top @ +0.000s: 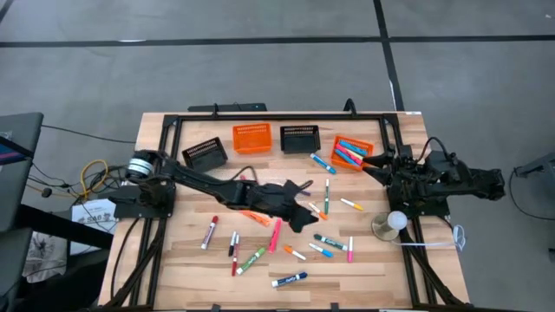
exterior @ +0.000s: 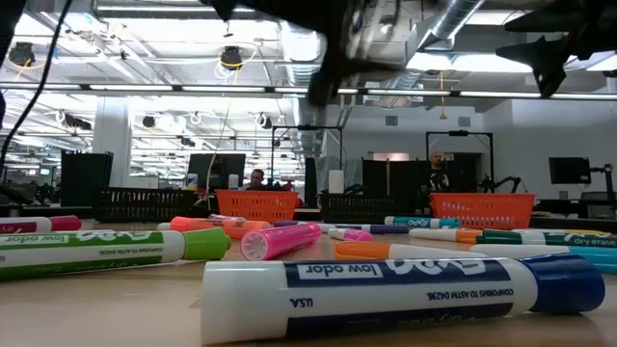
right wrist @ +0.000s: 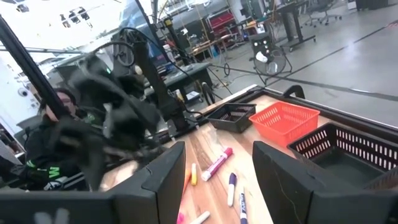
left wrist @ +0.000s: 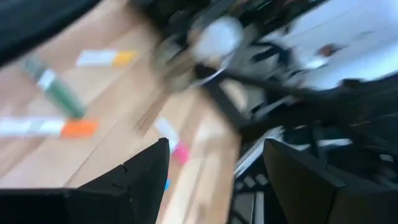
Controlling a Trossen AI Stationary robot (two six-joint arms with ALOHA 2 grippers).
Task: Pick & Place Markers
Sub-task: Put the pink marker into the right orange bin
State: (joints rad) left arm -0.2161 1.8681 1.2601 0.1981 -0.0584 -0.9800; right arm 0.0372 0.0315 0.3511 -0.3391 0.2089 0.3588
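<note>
Big open workshop w/ ceiling lights, a person (exterior: 255, 179) seated behind the wood table (top: 191, 260). Four mesh baskets (top: 251, 138) along the far edge. Markers (top: 289, 279) scattered across mid & near table, some in the right-hand orange basket (top: 353, 152). Left gripper (top: 305, 218) over table centre, jaws released, empty. Right gripper (top: 371, 165) beside that basket, jaws apart, nothing held.

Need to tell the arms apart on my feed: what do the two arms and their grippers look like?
Both look alike: the left arm and right arm are dark, jointed, with black cables trailing off the table. The left gripper and right gripper each have two flat, angular black fingers. No markings visible.
</note>
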